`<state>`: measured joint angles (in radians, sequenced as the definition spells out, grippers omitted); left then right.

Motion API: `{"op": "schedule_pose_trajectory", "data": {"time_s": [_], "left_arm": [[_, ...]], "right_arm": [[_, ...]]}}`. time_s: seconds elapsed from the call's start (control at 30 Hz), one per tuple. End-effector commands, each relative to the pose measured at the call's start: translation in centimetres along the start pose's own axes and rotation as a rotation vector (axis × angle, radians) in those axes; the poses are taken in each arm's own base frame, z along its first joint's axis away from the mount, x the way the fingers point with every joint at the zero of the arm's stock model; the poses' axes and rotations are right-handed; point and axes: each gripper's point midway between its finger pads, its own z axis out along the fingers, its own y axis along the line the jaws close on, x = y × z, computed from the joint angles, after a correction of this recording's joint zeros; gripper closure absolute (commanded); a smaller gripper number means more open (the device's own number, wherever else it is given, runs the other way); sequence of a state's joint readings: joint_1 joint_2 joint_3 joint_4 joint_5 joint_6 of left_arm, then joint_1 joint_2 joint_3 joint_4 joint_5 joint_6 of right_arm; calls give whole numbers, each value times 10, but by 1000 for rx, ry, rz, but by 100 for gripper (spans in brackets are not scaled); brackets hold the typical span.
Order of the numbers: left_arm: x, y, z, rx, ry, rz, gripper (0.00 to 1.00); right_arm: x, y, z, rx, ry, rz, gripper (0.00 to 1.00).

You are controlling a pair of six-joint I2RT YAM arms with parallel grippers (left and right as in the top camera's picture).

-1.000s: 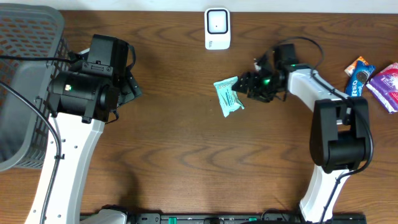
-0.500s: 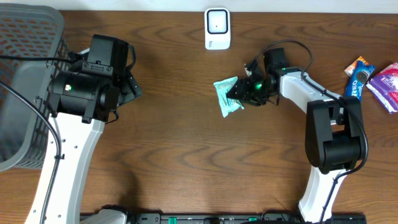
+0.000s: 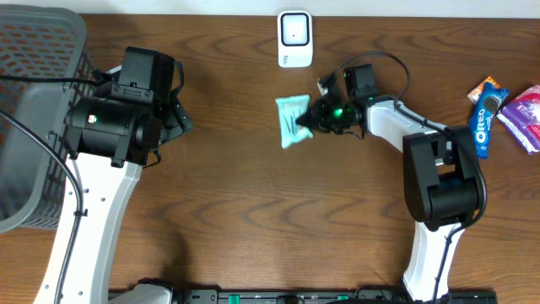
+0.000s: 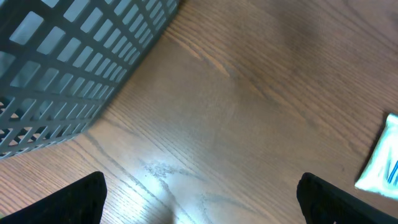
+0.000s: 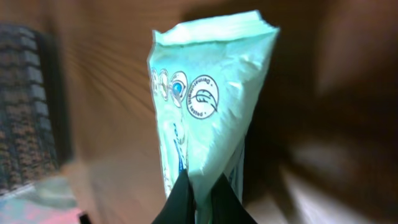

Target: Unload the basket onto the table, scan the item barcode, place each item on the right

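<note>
The item is a pale green packet [image 3: 292, 119] with blue print, lifted off the table just below the white scanner [image 3: 294, 38] at the back centre. My right gripper [image 3: 314, 118] is shut on its right edge. In the right wrist view the packet [image 5: 208, 112] hangs upright and fills the middle, with the dark fingertips [image 5: 180, 202] pinching its lower end at my right gripper [image 5: 200, 205]. No barcode shows on the visible face. My left gripper [image 4: 199, 199] is open over bare wood, far left of the packet [image 4: 380, 165], nothing between its fingers.
A grey mesh basket [image 3: 34, 101] stands at the far left, seen close in the left wrist view as the basket [image 4: 68, 62]. An Oreo pack [image 3: 484, 105] and a purple packet [image 3: 525, 116] lie at the right edge.
My right gripper reached left onto the green packet, shut on it and carried it up and left toward the scanner. The left arm has stayed put.
</note>
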<state>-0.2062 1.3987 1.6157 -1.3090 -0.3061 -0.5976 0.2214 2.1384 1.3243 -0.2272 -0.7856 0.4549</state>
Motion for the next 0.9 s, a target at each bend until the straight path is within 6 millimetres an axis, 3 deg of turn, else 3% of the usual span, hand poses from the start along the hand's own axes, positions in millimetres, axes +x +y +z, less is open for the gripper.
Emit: {"op": "schedule_pose_trajectory", "data": {"time_s": [0.0,0.13,0.23,0.3,0.6,0.73,0.87], "left_arm": [[-3,3,0,-18,-12,8,2],[-3,3,0,-18,-12,8,2],[-3,3,0,-18,-12,8,2],[-3,3,0,-18,-12,8,2],[-3,3,0,-18,-12,8,2],[-3,3,0,-18,-12,8,2],[-3,3,0,-18,-12,8,2]], "right_arm": [[-24,39,-12,-203,-22,55,99],[-71,68,-33,-301,-165,5,99],[-93,70,-42,-298,-246,42,99],[-95,67,-42,-288,-252,62,99],[-61,20,-23,-69,-166,63,99],[-70,17,-24,-30,-209,-19,77],[-91,27,-36,-45,-265,-82,65]]}}
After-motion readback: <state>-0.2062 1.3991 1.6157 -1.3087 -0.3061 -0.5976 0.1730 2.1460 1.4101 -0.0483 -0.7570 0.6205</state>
